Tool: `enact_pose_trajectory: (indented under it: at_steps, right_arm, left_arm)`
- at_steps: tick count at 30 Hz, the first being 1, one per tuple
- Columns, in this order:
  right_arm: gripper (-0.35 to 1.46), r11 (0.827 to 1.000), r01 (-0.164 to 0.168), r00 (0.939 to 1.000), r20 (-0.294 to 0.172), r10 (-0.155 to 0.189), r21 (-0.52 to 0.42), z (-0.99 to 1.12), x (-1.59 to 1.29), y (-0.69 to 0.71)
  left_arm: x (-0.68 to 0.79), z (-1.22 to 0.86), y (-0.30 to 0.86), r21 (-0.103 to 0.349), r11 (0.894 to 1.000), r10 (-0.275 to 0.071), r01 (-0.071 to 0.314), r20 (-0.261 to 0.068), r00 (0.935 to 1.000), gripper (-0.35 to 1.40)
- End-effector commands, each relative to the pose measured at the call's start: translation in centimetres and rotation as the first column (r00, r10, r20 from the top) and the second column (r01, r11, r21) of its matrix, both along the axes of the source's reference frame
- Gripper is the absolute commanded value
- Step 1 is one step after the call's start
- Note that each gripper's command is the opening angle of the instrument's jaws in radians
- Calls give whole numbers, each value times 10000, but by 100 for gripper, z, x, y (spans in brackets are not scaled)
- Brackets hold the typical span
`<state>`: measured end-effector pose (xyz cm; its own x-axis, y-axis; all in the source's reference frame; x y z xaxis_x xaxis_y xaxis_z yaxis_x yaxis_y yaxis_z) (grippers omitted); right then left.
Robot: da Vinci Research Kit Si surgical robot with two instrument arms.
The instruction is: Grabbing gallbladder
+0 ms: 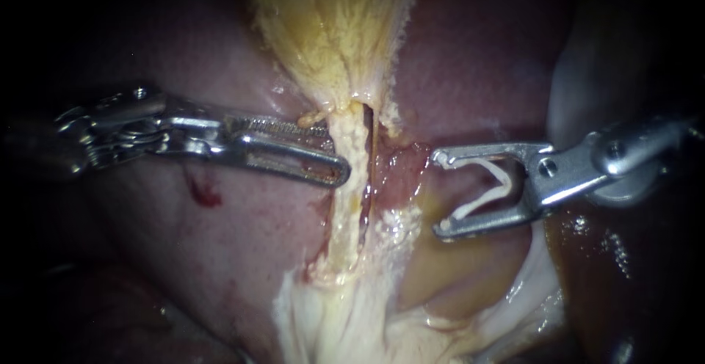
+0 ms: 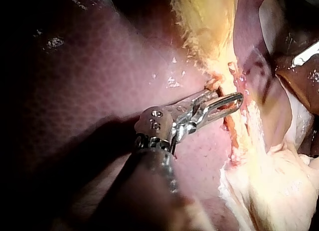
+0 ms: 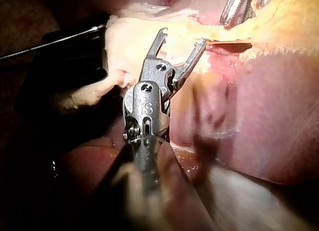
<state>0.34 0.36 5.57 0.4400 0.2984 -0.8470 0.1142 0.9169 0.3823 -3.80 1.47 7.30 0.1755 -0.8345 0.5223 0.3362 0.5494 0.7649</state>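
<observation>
**gallbladder grab: endoscope stock-take**

item: gallbladder (image 1: 330, 34), yellow with frayed edges, upper centre of the frame, narrowing to a pale strand (image 1: 351, 188) that runs down the middle.

edges, room: liver (image 1: 220, 261) lies bare at lower left, below the left shaft. a raw red patch (image 1: 404, 169) separates the strand from the right tool. the frame's borders are dark.

left tool (image 1: 336, 151): instrument enters almost level from the left edge. jaws parted, tips at the strand's left edge just under the gallbladder, nothing clamped.

right tool (image 1: 440, 194): instrument slants in from the right edge. jaws spread wide toward the strand, holding a white v-shaped clip (image 1: 504, 188) against both inner faces, apart from the strand.
</observation>
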Motion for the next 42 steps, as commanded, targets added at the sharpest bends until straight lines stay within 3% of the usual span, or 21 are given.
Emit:
enact_pose_trajectory:
  at_steps: [1, 18, 33, 42]
  right_arm:
    - [46, 10000, 0, 10000, -1, 0, 0, 0, 0, 0]
    - [46, 10000, 12, 10000, -8, -12, 1, -1, -2, 0]
    - [46, 10000, 13, 10000, -9, -13, 2, -1, -3, 0]
    - [46, 10000, 13, 10000, -9, -13, 2, -1, -3, 0]
  left_arm:
    - [0, 0, 0, 3, 10000, 2, -2, 3, 10000, 32]
    - [7, -12, -6, 34, 10000, 15, -15, 23, 10000, 41]
    - [35, -43, -3, 15, 10000, -21, 21, 16, 10000, 42]
    - [57, -63, 7, -522, 9986, -47, 41, -109, 9999, 42]
